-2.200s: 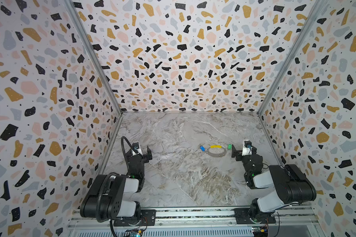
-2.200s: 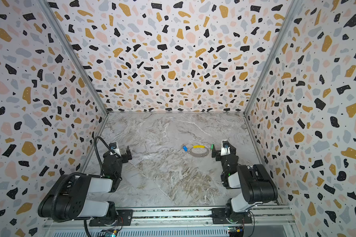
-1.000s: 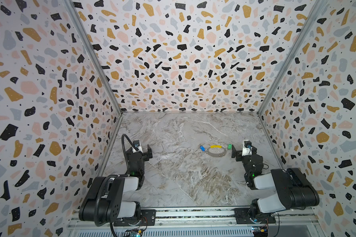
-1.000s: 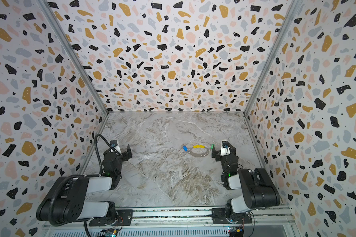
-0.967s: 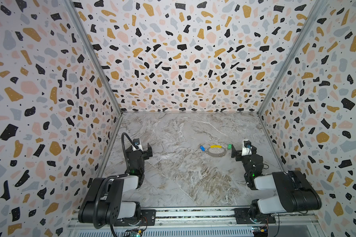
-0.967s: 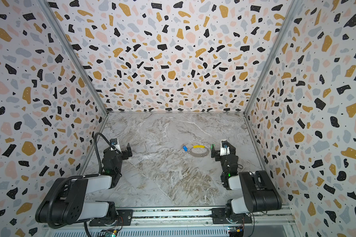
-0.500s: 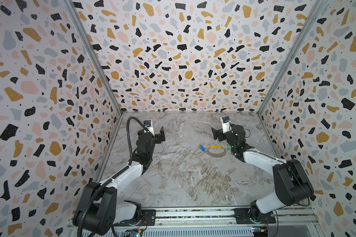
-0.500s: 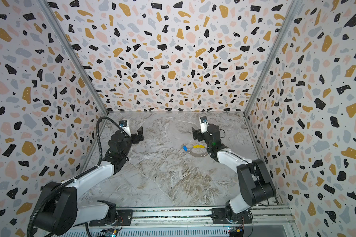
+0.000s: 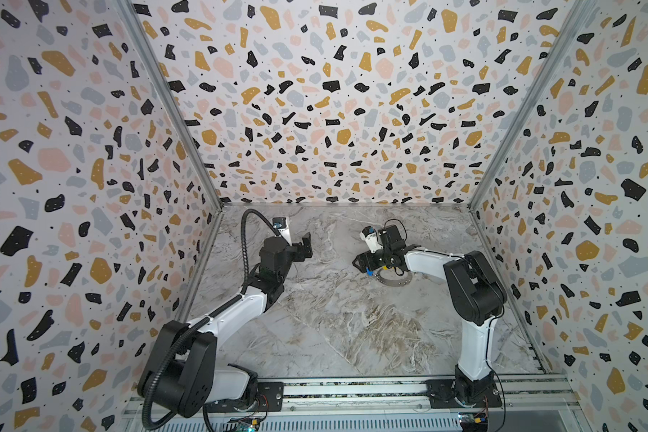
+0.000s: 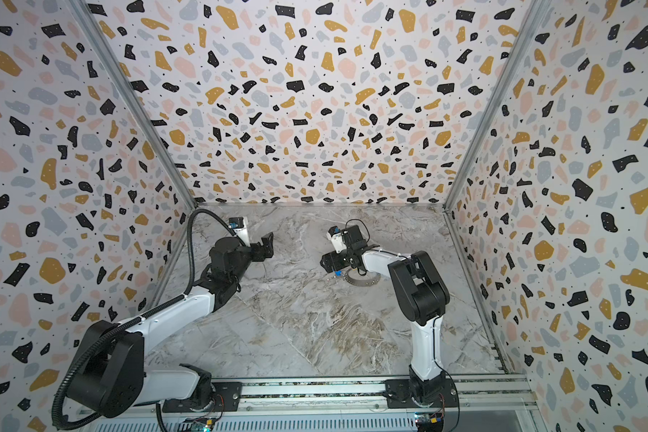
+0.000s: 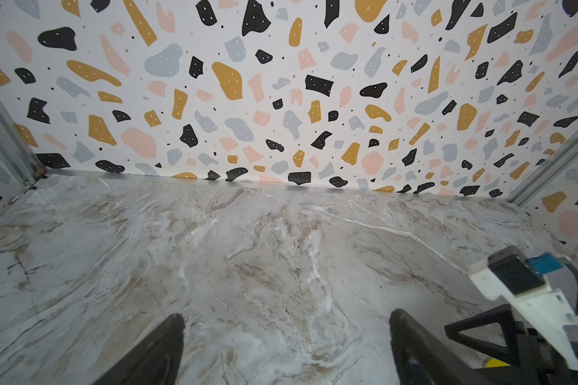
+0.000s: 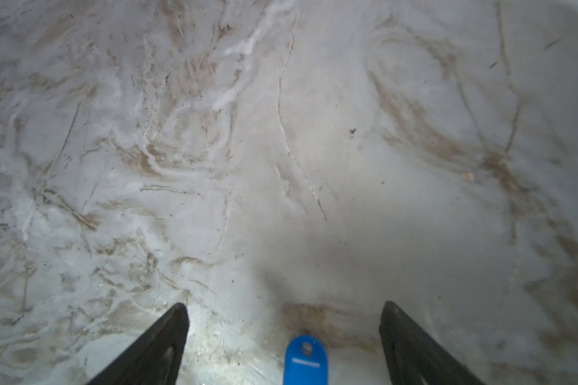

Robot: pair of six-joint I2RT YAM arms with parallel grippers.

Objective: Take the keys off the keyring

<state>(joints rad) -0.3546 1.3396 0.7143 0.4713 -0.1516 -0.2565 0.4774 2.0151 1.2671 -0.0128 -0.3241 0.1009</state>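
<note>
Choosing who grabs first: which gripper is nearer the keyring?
Right. The right gripper hangs over the keyring, blue tag between its jaws; the left gripper sits far off leftward.

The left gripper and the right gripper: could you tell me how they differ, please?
The right gripper hangs at the keyring, the blue tag showing between its jaws; the left gripper is well apart from it. The left gripper faces the back wall, the right gripper the table. Both stand open and hold nothing.
</note>
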